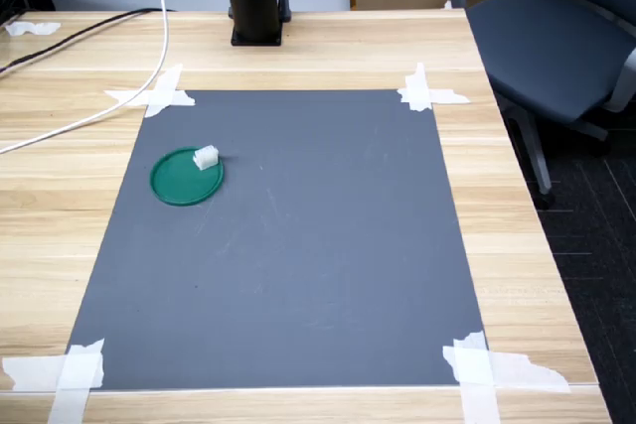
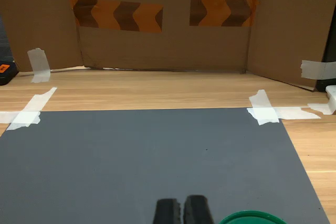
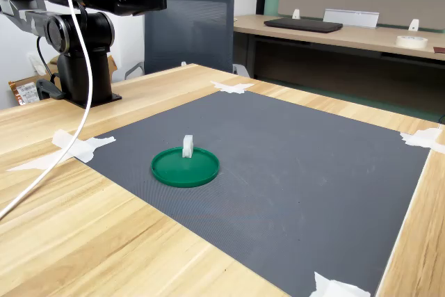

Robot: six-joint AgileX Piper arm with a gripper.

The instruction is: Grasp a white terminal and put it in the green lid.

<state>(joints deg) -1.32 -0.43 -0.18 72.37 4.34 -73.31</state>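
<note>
The wooden worktop (image 1: 298, 47) fills most of the first exterior view, and a large dark grey mat (image 1: 298, 265) lies flat on it, held at its four corners by strips of white tape (image 1: 427, 91). An office chair (image 1: 547, 47) stands off the worktop in the upper right of the first exterior view. The black arm (image 3: 76, 26) sits on its base in the upper left of the second exterior view, raised well above the mat, with a white cable (image 3: 80, 102) hanging down across it. A cardboard wall (image 2: 168, 19) with orange patterned tape closes the far side in the wrist view.

The green lid (image 1: 186, 178) lies flat on the mat in the left middle of the first exterior view, and left of centre in the second exterior view (image 3: 185, 167); in the wrist view only a sliver of its rim (image 2: 252, 217) shows at the bottom edge. The white terminal (image 1: 206, 156) stands inside the lid at its rim, on the lid's upper right in the first exterior view, upright in the second exterior view (image 3: 188, 147).

The gripper (image 2: 182, 211) shows as two dark tips at the bottom edge of the wrist view; its jaws are pressed nearly together with nothing between them.
</note>
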